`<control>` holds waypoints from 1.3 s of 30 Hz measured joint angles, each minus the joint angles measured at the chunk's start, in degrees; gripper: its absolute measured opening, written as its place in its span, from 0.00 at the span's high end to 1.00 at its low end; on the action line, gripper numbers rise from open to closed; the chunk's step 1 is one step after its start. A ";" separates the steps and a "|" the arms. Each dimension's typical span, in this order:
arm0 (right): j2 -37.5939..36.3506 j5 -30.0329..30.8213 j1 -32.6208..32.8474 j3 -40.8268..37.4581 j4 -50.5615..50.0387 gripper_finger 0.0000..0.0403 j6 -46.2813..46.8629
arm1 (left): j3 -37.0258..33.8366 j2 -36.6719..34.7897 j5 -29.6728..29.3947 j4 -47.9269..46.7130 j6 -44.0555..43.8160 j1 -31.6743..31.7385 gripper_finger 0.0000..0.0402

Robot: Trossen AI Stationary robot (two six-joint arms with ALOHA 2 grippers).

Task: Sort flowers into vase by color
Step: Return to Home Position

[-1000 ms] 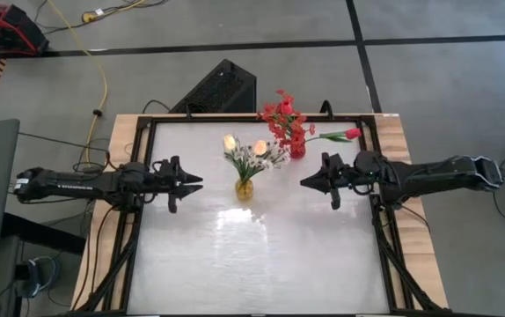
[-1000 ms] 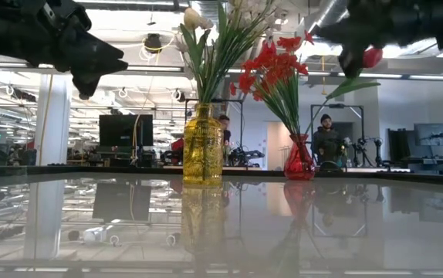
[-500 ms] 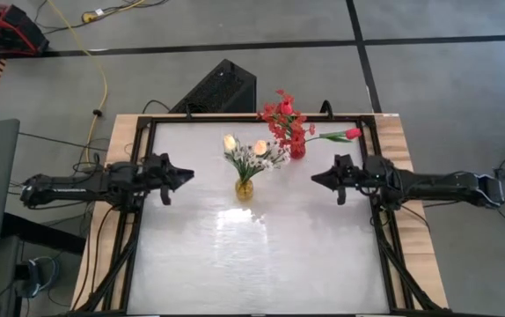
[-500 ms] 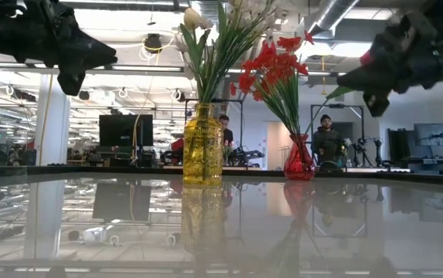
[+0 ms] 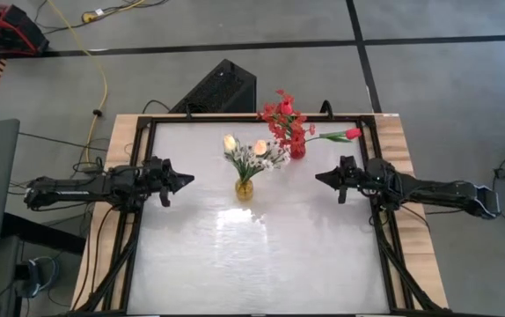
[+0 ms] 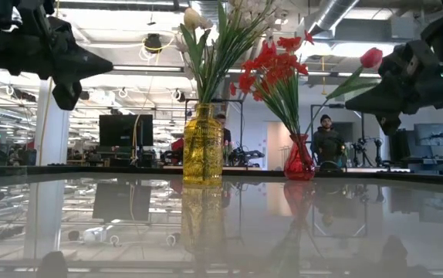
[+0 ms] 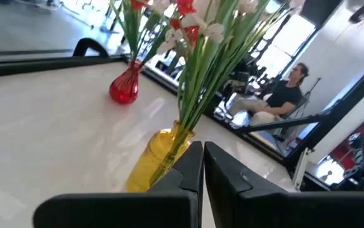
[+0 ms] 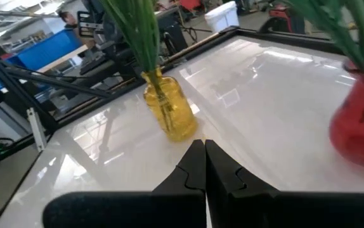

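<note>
A yellow glass vase (image 5: 245,187) stands mid-table with white sprays and pale tulip buds (image 5: 244,150) in it. A red vase (image 5: 297,150) at the far side holds red flowers (image 5: 281,116) and one red tulip bud (image 5: 352,134) leaning toward the right edge. My left gripper (image 5: 188,179) hovers shut over the table's left side, its fingertips pointing at the yellow vase (image 7: 160,152). My right gripper (image 5: 319,177) hovers shut over the right side, also pointing at the yellow vase (image 8: 169,111). Neither holds anything.
The glossy white tabletop (image 5: 261,255) lies bare in front of the vases, inside a black frame (image 5: 384,246). A black box (image 5: 217,88) and cables lie on the floor beyond the far edge. People (image 6: 328,139) sit in the room behind.
Both arms have drawn back from the vases toward their own table edges and the right one has dropped lower. My left gripper has shut. The vases and flowers have stayed put.
</note>
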 joint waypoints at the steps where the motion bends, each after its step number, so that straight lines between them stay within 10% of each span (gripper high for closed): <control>1: -0.44 0.03 -0.32 0.00 -0.74 0.95 -0.19 | -0.67 -0.21 0.26 1.36 -0.03 0.00 1.00; 39: -1.91 0.05 -2.89 -0.07 -8.10 0.88 -3.22 | -4.69 -0.44 -0.25 -3.09 4.02 0.04 1.00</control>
